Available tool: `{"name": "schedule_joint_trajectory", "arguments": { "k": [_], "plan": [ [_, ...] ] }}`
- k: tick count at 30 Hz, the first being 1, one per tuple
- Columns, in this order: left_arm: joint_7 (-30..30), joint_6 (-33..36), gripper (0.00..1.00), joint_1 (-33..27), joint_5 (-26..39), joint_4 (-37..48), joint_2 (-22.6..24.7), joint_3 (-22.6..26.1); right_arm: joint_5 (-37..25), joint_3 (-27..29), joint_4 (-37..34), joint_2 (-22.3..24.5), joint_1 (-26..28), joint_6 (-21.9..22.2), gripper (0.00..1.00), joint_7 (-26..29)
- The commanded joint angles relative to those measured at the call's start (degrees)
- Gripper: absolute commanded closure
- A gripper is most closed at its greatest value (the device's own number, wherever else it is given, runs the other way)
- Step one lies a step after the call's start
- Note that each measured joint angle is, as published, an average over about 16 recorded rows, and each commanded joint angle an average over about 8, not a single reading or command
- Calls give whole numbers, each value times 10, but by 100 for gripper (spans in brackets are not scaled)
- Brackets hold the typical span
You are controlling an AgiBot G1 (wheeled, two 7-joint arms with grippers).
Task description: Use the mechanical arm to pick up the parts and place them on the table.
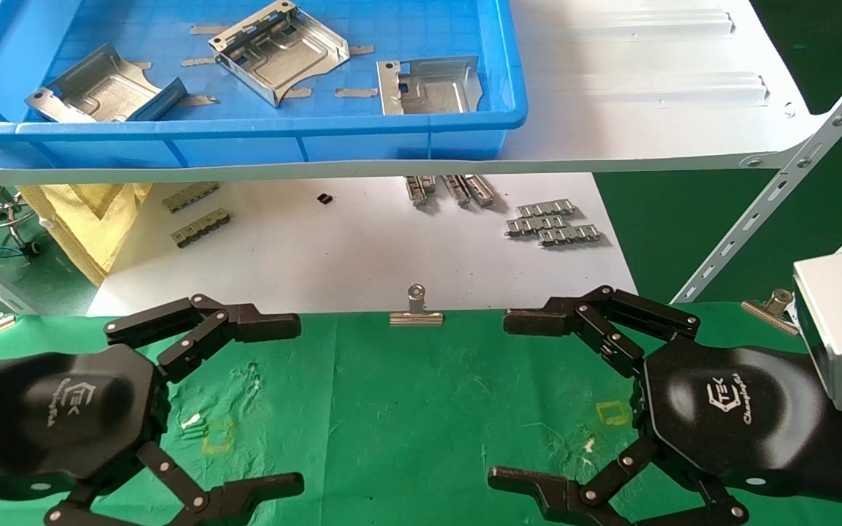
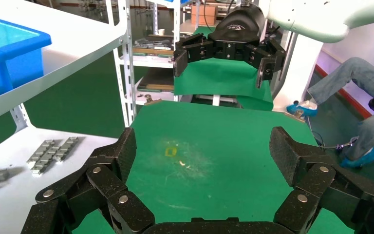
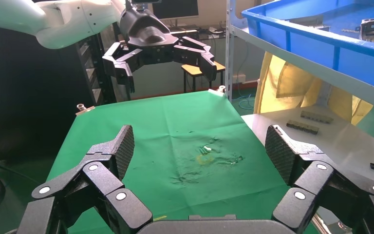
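Three silvery sheet-metal parts lie in a blue bin [image 1: 260, 135] on the white shelf: one at the left [image 1: 103, 91], one in the middle [image 1: 278, 51], one at the right [image 1: 428, 86]. My left gripper [image 1: 297, 402] is open and empty, high over the green table [image 1: 406, 409] at its left side. My right gripper [image 1: 498, 398] is open and empty over the table's right side. The two face each other. The left wrist view shows the left gripper [image 2: 199, 151] above a yellow square outline; the right wrist view shows the right gripper [image 3: 199, 148] above wrinkled cloth.
The white shelf [image 1: 647, 95] overhangs the white board [image 1: 362, 241] behind the table. Small grey linked strips [image 1: 552, 223] lie on the board. A metal clip [image 1: 416, 310] holds the cloth's far edge. Yellow cloth [image 1: 88, 219] hangs at the left. A slanted shelf brace [image 1: 779, 190] stands at the right.
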Motion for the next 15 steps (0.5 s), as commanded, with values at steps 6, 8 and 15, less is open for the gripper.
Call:
{"name": "schedule_joint_trajectory", "arguments": {
  "k": [6, 8, 15],
  "plan": [
    [0, 0, 0, 0, 0, 0, 0, 0, 0, 0, 0, 0, 0, 0, 0, 0],
    [0, 0, 0, 0, 0, 0, 0, 0, 0, 0, 0, 0, 0, 0, 0, 0],
    [0, 0, 0, 0, 0, 0, 0, 0, 0, 0, 0, 0, 0, 0, 0, 0]
  ]
}}
